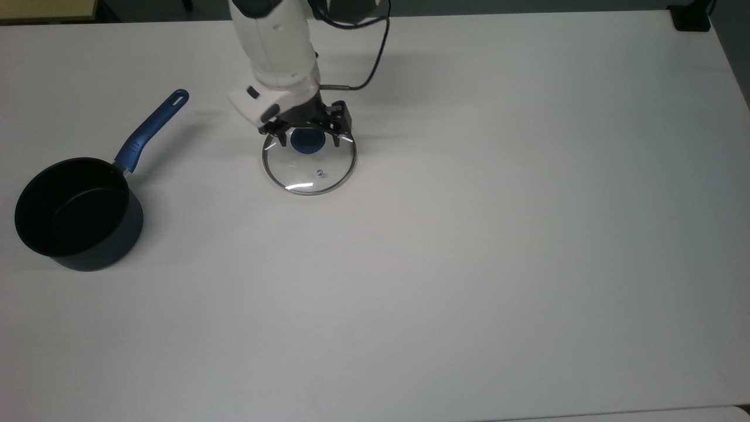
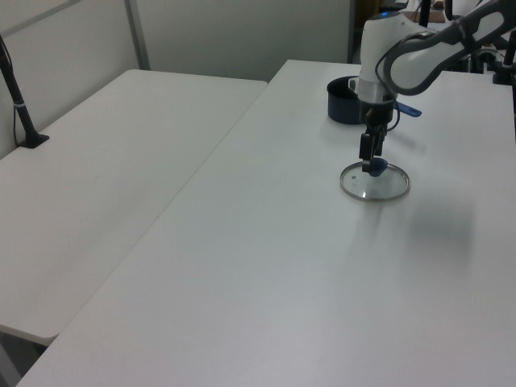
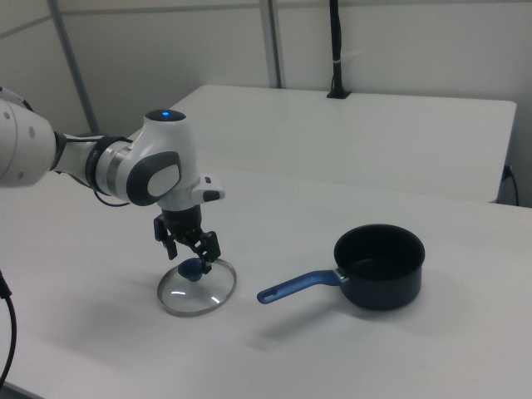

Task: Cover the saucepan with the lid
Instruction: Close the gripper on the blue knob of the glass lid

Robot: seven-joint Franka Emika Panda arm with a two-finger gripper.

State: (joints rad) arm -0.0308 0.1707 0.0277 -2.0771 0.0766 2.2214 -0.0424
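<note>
The lid [image 1: 309, 171] is a clear glass disc with a metal rim and lies flat on the white table [image 1: 469, 264]. Its blue knob [image 1: 307, 141] sits between the two spread fingers of my gripper [image 1: 309, 139], which is open and down over the lid's far half. The left view shows the gripper [image 2: 372, 165] just above the lid [image 2: 379, 187]. In the right view the gripper [image 3: 193, 256] straddles the knob over the lid [image 3: 196, 296]. The saucepan [image 1: 76, 214], dark with a long blue handle [image 1: 152, 130], stands upright at the top view's left, well apart from the lid.
My white arm [image 1: 275, 41] and its black cable [image 1: 375, 53] reach in from the top view's far edge. A black block [image 1: 691, 20] sits at the far right corner. A second white table [image 2: 105, 161] with a black post [image 2: 20, 105] adjoins in the left view.
</note>
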